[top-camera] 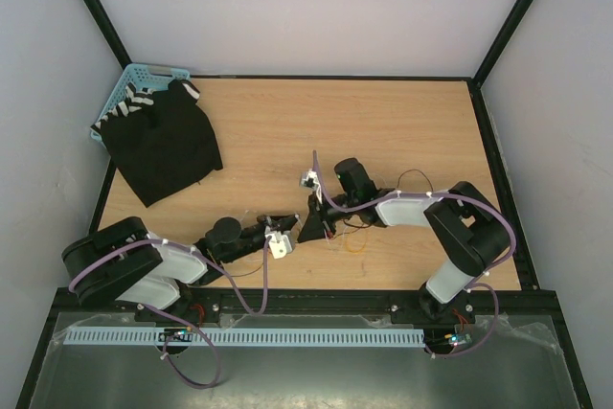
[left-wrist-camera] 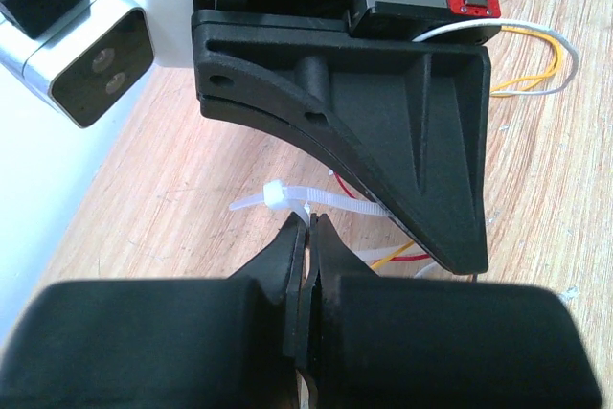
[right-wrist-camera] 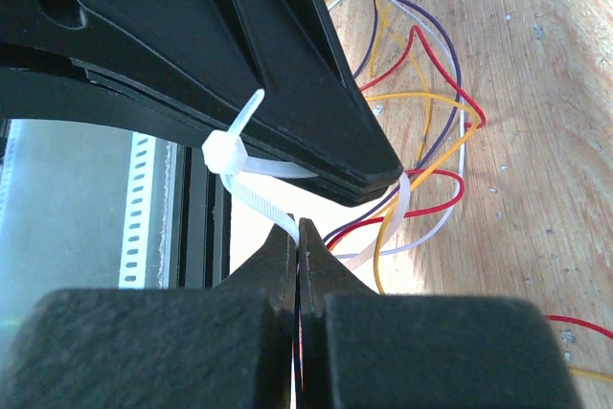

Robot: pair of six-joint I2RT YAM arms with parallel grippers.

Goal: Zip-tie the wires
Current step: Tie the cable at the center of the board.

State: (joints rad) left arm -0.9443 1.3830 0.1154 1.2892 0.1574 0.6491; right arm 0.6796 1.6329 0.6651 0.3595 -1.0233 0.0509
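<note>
The wires (right-wrist-camera: 426,131) lie in a loose tangle of red, yellow, purple and white strands on the wooden table (top-camera: 287,122), just right of where the two grippers meet (top-camera: 356,237). A white zip tie (right-wrist-camera: 222,151) hangs between the grippers, its short tail poking out of the head. My left gripper (left-wrist-camera: 311,222) is shut on the strap right below the tie's head (left-wrist-camera: 276,195). My right gripper (right-wrist-camera: 299,227) is shut on another stretch of the strap, with thin coloured strands showing in the slit. The strap curls round some wires (right-wrist-camera: 406,200). Both fingertips nearly touch in the top view.
A black garment with striped cuffs (top-camera: 163,146) lies at the back left, partly over a blue basket (top-camera: 134,79). A white slotted strip (top-camera: 249,337) runs along the metal ledge by the arm bases. Dark frame rails border the table.
</note>
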